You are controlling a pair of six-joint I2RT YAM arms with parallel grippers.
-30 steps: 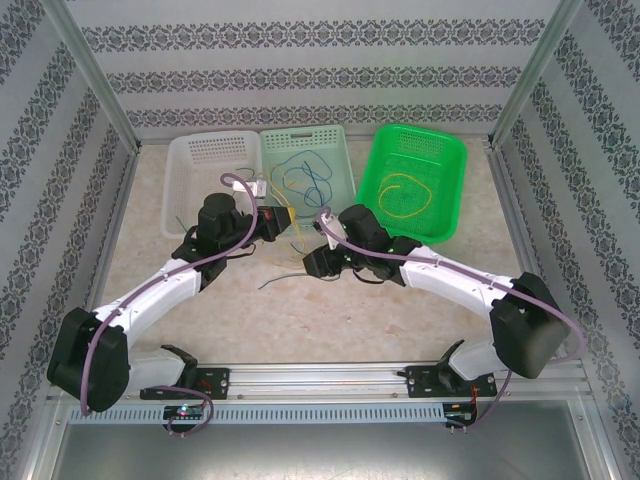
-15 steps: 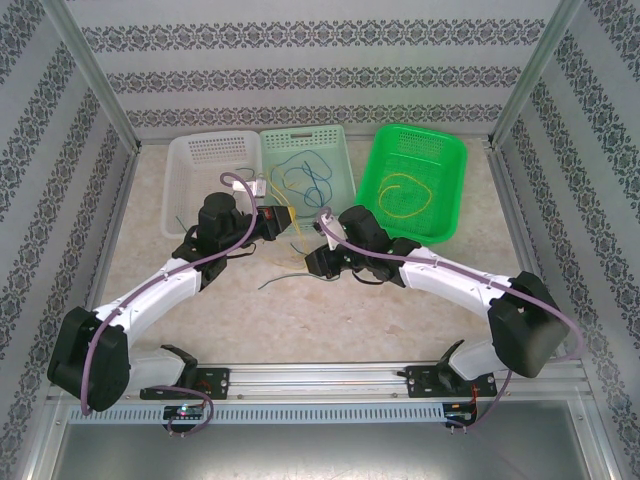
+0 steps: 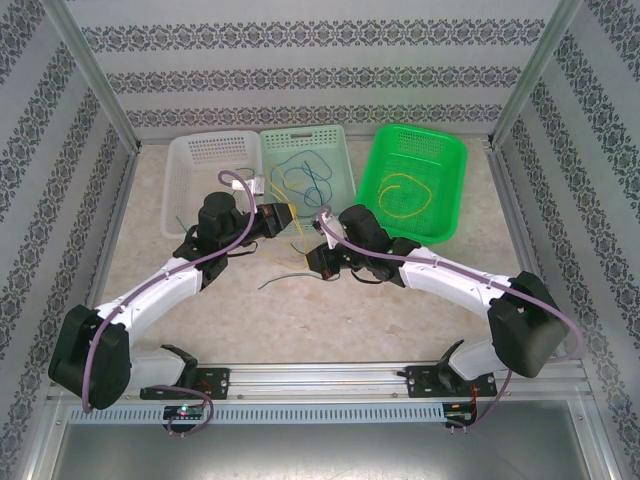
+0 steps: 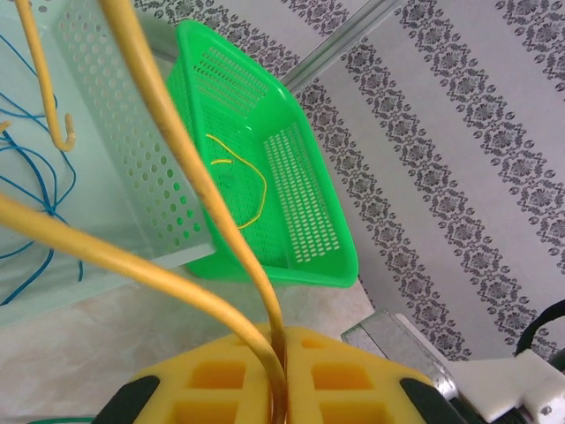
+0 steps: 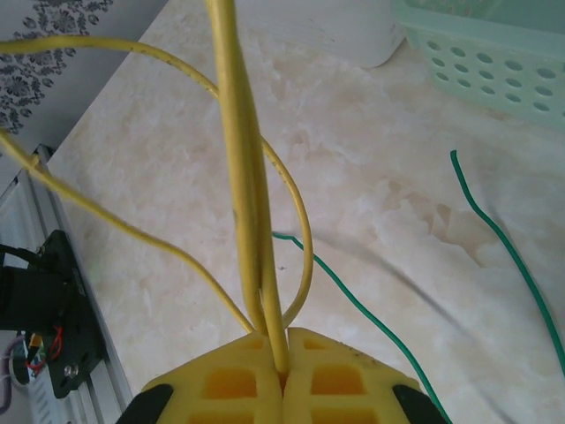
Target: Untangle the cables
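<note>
A yellow cable [image 3: 298, 232] hangs between my two grippers above the table, in front of the mint basket [image 3: 335, 145]. In the left wrist view my left gripper [image 4: 284, 340] is shut on the yellow cable [image 4: 177, 141], which rises from its fingers as two strands. In the right wrist view my right gripper [image 5: 284, 340] is shut on doubled strands of the yellow cable [image 5: 243, 177], with further loops beside them. A green cable [image 3: 285, 277] lies loose on the table under the grippers. A blue cable lies tangled in the mint basket. From above, my left gripper [image 3: 285, 217] is up and left of my right gripper [image 3: 322, 262].
A white basket [image 3: 190, 150] stands at the back left. A bright green basket [image 3: 455, 190] at the back right holds a coiled yellow cable [image 3: 405, 195]. Metal frame posts and patterned walls close in the table on three sides.
My right gripper has shut on the yellow cable and edged slightly away from the left gripper. My left gripper has shifted slightly with the cable.
</note>
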